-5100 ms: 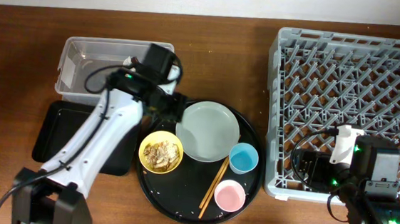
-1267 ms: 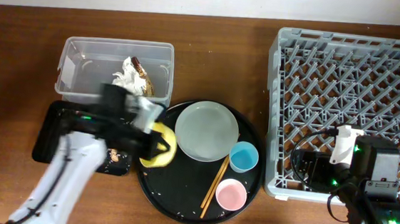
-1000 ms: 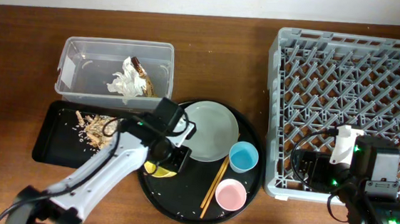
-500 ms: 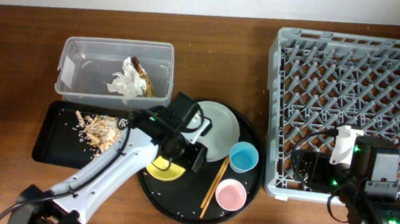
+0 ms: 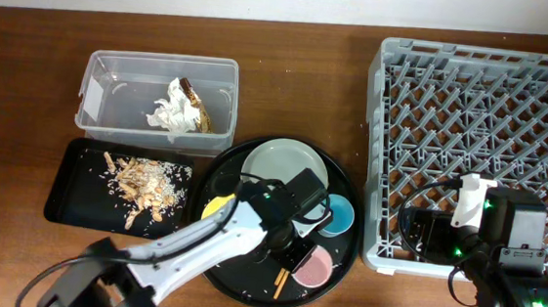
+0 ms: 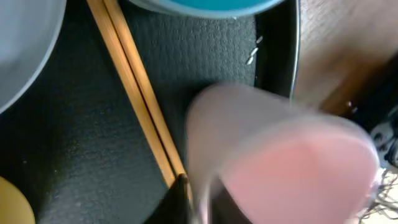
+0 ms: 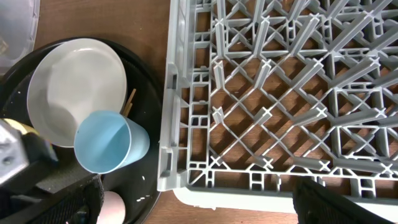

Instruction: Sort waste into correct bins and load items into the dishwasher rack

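Note:
My left gripper [image 5: 291,245] is down on the round black tray [image 5: 216,262]. It is shut on the wall of the pink cup [image 5: 316,267], one dark finger [image 6: 180,198] outside it. The pink cup [image 6: 286,168] fills the left wrist view, blurred, beside the chopsticks [image 6: 134,93]. The blue cup [image 5: 338,215], the grey-green plate [image 5: 288,164] and the yellow bowl [image 5: 216,208] share that tray. My right gripper [image 7: 196,202] hangs open and empty at the near-left corner of the dishwasher rack [image 5: 481,140]. Napkin [image 5: 167,116] and wrapper [image 5: 197,108] lie in the clear tub [image 5: 99,71].
Food scraps [image 5: 145,178] are spread in the shallow black tray [image 5: 65,191] left of the round tray. The rack [image 7: 280,93] holds nothing in view. The blue cup [image 7: 106,146] and plate [image 7: 74,87] lie just left of the rack's edge.
The left arm left the yellow bowl on the round tray and swept right to the pink cup, its jaws closing there. The right arm has not moved.

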Controlling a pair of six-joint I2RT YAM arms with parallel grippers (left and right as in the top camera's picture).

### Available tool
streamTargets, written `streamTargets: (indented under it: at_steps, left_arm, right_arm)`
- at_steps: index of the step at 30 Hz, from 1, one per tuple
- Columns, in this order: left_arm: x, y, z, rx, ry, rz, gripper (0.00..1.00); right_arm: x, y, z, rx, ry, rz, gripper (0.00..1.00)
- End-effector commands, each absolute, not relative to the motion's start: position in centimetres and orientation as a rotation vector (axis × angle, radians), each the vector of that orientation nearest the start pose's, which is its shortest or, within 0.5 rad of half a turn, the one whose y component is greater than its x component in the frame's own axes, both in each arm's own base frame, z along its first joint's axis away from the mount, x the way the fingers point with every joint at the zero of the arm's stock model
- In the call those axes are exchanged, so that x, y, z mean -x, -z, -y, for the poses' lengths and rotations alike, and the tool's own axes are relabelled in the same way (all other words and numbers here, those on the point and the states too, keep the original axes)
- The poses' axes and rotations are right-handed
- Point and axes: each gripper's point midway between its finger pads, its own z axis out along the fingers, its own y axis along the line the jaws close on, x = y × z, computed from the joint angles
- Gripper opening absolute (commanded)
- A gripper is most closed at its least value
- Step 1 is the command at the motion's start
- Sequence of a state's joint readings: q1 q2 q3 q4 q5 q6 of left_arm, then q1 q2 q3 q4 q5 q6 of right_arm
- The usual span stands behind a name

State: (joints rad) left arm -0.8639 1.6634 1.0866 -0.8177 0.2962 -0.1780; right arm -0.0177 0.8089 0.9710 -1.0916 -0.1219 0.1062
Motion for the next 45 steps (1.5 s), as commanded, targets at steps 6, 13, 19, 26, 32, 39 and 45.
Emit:
streamTargets:
  at_steps: [6,13,19,26,32,39,45]
  left_arm:
    - [-19.9,-10.5,26.1,-0.937,0.55,-2.878,0.0]
    - [-28.8,-20.6,23.1,-0.456,0.981,-2.544,0.0]
    - [-29.8,-22.4,26.0,-0.552,1.682,-2.342,0.0]
    - [-29.1,-22.9,27.1,-0.649,1.986,-2.207,0.0]
    - [-28.5,-23.0,27.7,-0.666,2.004,-2.21,0.0]
    - [-28.6,-23.1,27.8,-0.68,1.998,-2.197,0.0]
    - [-28.6,-23.1,27.8,-0.68,1.998,-2.198,0.0]
  right_arm:
    - [-21.6,-21.2,-1.6,-0.107,-0.175,-2.487,0.98]
    - [-22.6,-19.8,-3.2,-0.08,-0.298,-2.56,0.98]
    - [-23.6,-21.5,-13.1,0.415,-1.109,-2.392,0.98]
    - [-26.3,-22.8,-15.4,0.593,-1.351,-2.145,0.98]
    - [-26.7,-24.8,-16.6,0.676,-1.524,-1.957,0.98]
    - [-25.6,-25.4,-18.1,0.744,-1.591,-1.916,0.83]
    - [-25.6,-25.4,-18.1,0.746,-1.589,-1.913,0.65]
